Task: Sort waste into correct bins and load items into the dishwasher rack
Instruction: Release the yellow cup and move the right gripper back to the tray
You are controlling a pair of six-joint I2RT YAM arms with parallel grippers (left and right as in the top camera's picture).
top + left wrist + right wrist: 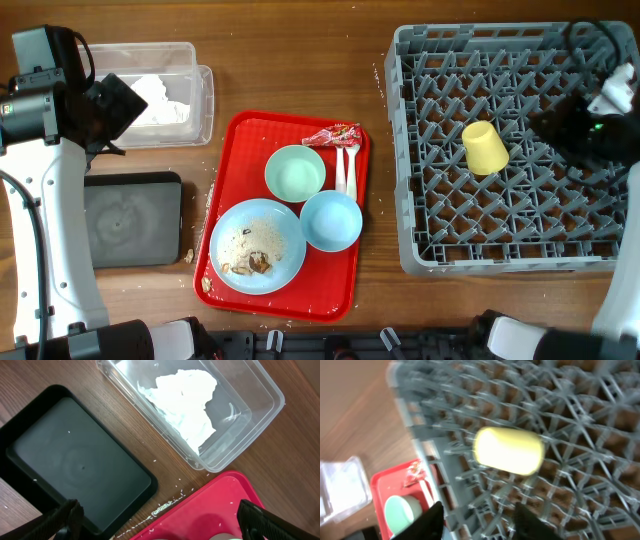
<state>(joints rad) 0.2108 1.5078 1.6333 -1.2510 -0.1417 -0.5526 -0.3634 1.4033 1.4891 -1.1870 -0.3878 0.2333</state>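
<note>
The yellow cup lies on its side in the grey dishwasher rack, and also shows in the right wrist view. My right gripper is open and empty above the rack, apart from the cup. On the red tray sit the pale green bowl, light blue bowl, plate with brown scraps, red wrapper and white fork and spoon. My left gripper is open and empty near the clear tub. White napkins lie in the clear tub.
The black tray is empty beside the tub. The flat red serving tray lies between the bins and the rack. White crumbs are scattered on the wood between the black tray and the red tray.
</note>
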